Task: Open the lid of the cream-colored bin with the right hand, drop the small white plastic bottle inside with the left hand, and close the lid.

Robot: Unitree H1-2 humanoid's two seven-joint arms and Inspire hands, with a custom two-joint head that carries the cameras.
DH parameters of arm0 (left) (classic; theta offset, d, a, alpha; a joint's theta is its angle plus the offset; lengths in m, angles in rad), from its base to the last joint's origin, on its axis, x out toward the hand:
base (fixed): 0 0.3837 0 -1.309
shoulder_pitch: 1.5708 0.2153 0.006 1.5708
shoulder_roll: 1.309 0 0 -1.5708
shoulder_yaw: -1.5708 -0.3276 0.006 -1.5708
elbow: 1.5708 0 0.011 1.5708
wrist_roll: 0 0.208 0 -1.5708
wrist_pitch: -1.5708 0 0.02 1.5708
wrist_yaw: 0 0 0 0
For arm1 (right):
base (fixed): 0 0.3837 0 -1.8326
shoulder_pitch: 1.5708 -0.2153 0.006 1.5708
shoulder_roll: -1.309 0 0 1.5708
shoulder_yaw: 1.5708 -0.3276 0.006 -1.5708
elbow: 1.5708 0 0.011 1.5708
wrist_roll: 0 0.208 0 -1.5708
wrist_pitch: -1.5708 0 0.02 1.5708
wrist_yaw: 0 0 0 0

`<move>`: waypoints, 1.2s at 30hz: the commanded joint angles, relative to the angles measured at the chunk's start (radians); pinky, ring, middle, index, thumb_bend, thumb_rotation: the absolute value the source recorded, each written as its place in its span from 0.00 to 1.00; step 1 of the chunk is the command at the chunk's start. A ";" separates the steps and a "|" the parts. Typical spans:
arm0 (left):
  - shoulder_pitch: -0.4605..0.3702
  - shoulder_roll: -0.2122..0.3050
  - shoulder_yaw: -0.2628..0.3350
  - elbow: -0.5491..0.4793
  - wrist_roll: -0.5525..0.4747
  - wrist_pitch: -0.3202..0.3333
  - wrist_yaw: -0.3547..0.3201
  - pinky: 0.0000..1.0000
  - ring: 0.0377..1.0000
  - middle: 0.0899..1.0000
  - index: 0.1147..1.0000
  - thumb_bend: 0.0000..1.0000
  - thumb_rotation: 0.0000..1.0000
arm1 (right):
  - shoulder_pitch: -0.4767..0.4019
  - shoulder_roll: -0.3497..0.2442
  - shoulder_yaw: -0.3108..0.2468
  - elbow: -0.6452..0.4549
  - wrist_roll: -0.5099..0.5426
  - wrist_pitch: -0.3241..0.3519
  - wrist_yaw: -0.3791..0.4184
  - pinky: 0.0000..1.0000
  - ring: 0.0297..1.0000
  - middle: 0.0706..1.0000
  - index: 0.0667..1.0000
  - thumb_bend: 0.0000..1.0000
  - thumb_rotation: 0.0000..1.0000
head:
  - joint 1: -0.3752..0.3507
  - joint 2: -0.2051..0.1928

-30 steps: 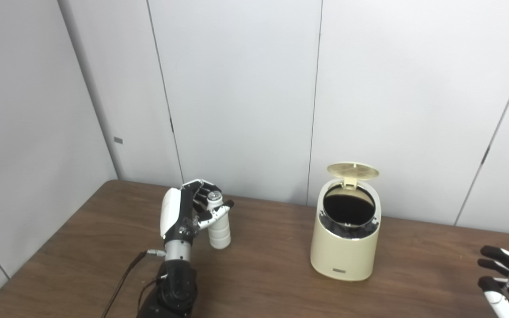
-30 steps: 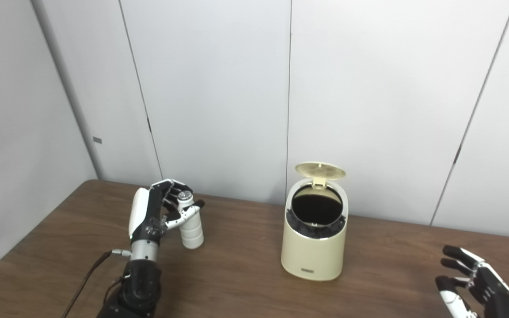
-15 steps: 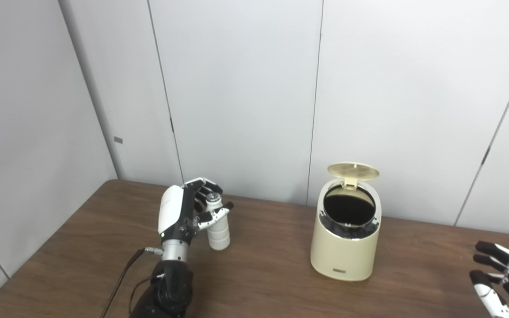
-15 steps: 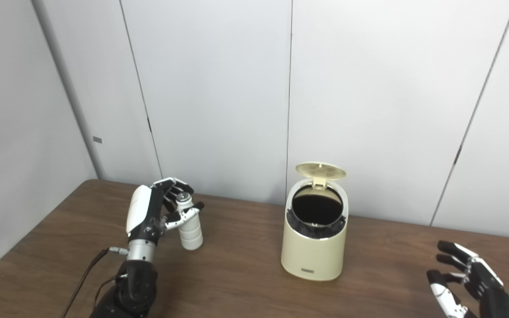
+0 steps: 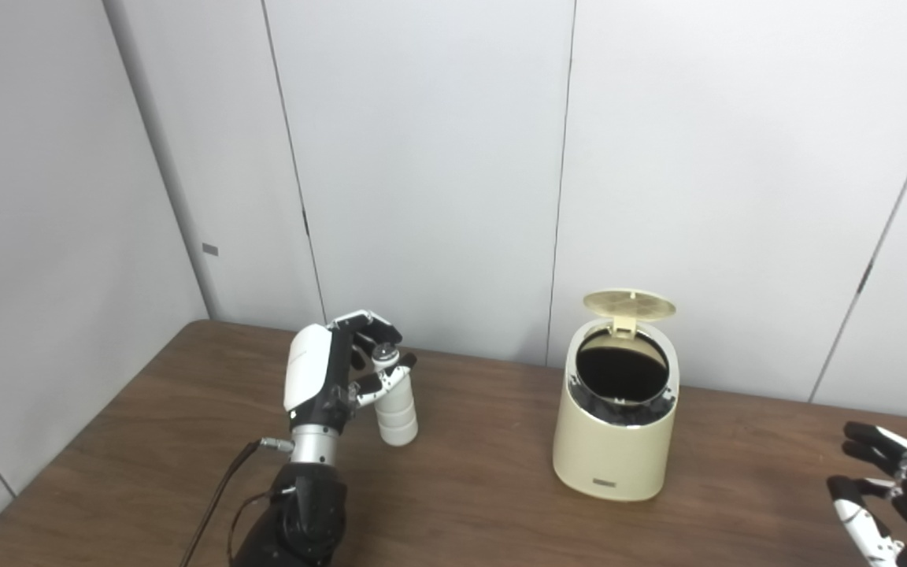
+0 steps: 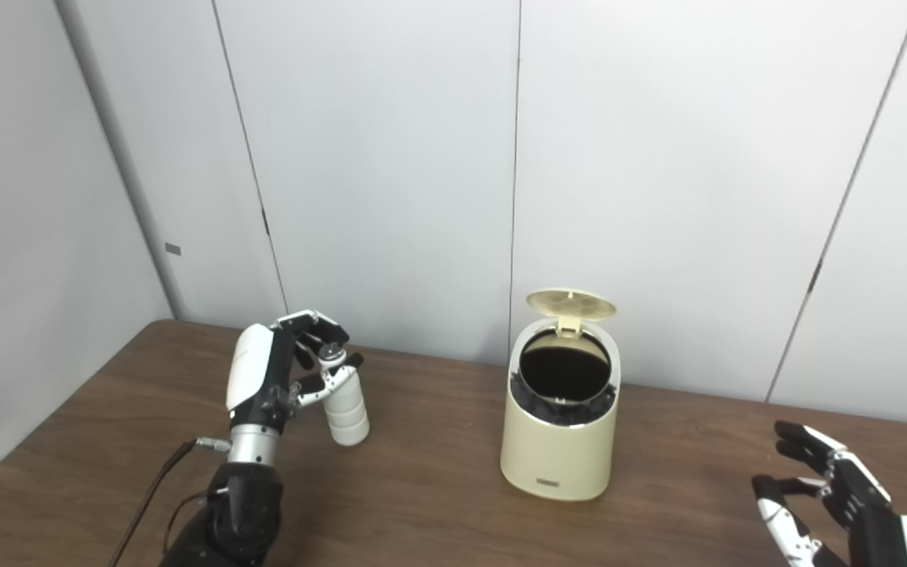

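The cream-colored bin (image 5: 615,441) stands right of the table's middle with its round lid (image 5: 629,302) swung up at the back and the dark inside showing. My left hand (image 5: 327,376) is shut on the small white plastic bottle (image 5: 394,404), gripping it near the cap, well left of the bin. The bottle tilts a little, its base close to the tabletop. My right hand (image 6: 839,504) hovers open at the lower right corner, fingers spread, apart from the bin.
A brown wooden table (image 5: 485,488) carries everything. Grey wall panels (image 5: 422,157) rise close behind its far edge and along its left side. A black cable (image 5: 217,496) trails from my left forearm.
My left hand has shifted the bottle slightly toward the right. The right hand has drifted a little left and upward. The bin and its lid have not moved.
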 commanded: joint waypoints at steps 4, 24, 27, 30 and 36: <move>-0.032 0.017 -0.001 -0.079 0.018 -0.027 0.012 0.36 0.44 0.47 0.37 0.50 0.00 | -0.025 0.005 -0.003 -0.050 -0.007 -0.005 -0.006 0.54 0.73 0.75 0.70 0.05 0.16 | 0.000 -0.002; -0.029 0.010 -0.010 -0.129 0.051 -0.020 -0.002 0.36 0.46 0.46 0.37 0.50 0.00 | -0.020 0.003 0.000 -0.071 -0.012 0.015 -0.001 0.56 0.74 0.76 0.71 0.05 0.01 | -0.002 0.002; -0.028 0.013 -0.010 -0.120 0.057 -0.028 0.008 0.37 0.48 0.45 0.37 0.50 0.00 | -0.020 0.004 0.000 -0.072 -0.008 0.024 0.000 0.57 0.74 0.76 0.72 0.05 0.01 | -0.002 0.002; -0.026 0.014 -0.009 -0.114 0.059 -0.039 0.019 0.38 0.49 0.45 0.36 0.50 0.00 | -0.019 0.002 0.000 -0.065 0.000 0.015 0.002 0.58 0.75 0.77 0.72 0.05 0.00 | -0.002 0.002; -0.029 0.022 -0.006 -0.064 0.013 -0.183 0.055 0.54 0.53 0.44 0.40 0.51 0.00 | -0.019 -0.001 -0.001 -0.058 -0.016 0.013 -0.004 0.58 0.75 0.76 0.72 0.06 0.00 | -0.002 0.002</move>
